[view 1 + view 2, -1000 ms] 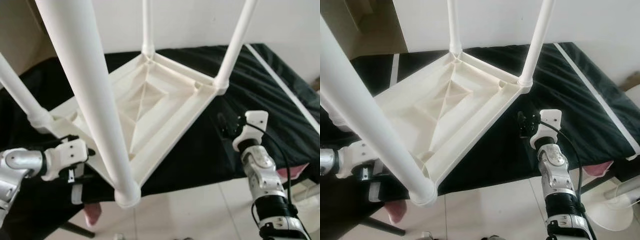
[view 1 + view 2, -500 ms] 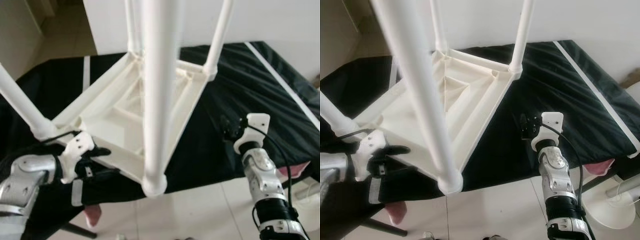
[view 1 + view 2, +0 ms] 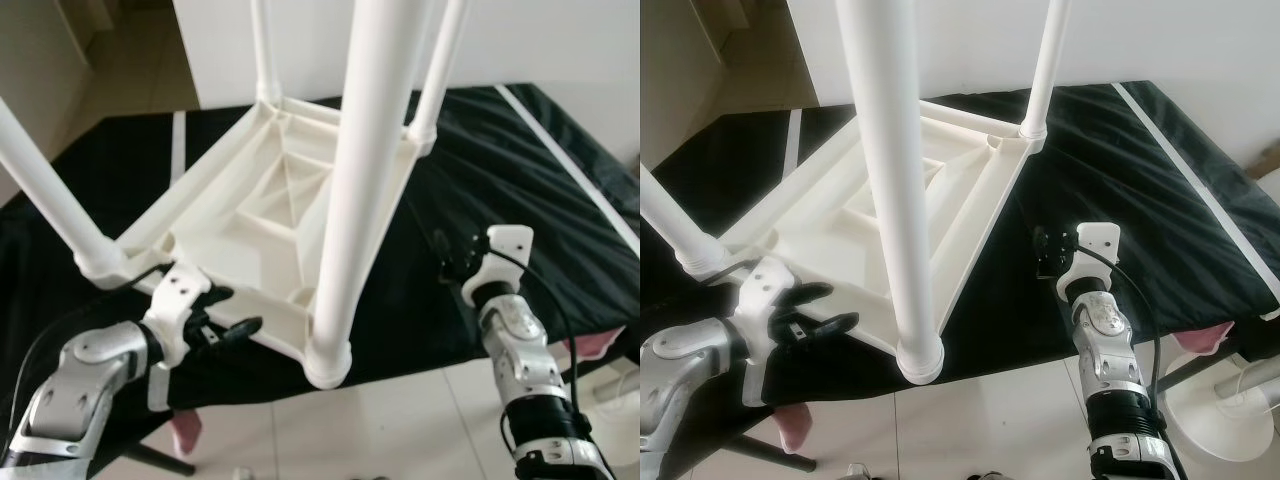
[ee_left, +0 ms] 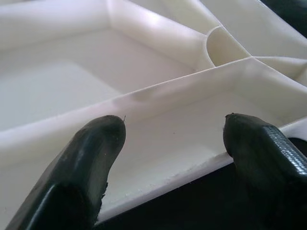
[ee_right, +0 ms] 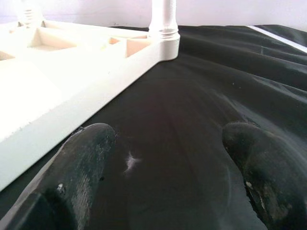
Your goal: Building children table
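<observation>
The white children's table (image 3: 270,205) lies upside down on a black cloth, its legs pointing up. One leg (image 3: 360,180) rises at the near corner. My left gripper (image 3: 232,312) is open at the table's near left edge. In the left wrist view its fingers (image 4: 91,158) straddle the white rim (image 4: 158,91), close to it; contact is unclear. My right gripper (image 3: 452,262) hovers open over the cloth, to the right of the table and apart from it. The right wrist view shows the table's side (image 5: 72,100) and a corner leg (image 5: 163,19) beyond the gripper (image 5: 168,143).
The black cloth (image 3: 500,170) has a white stripe (image 3: 570,170) along its right side and ends just before me over pale floor tiles. A pink object (image 3: 185,432) hangs below the near edge. A white round base (image 3: 1225,410) stands on the floor at right.
The table has turned, so the near leg sits more to the right. My left arm has moved to the right, bringing its open fingers to the table's near rim. The right arm has hardly moved.
</observation>
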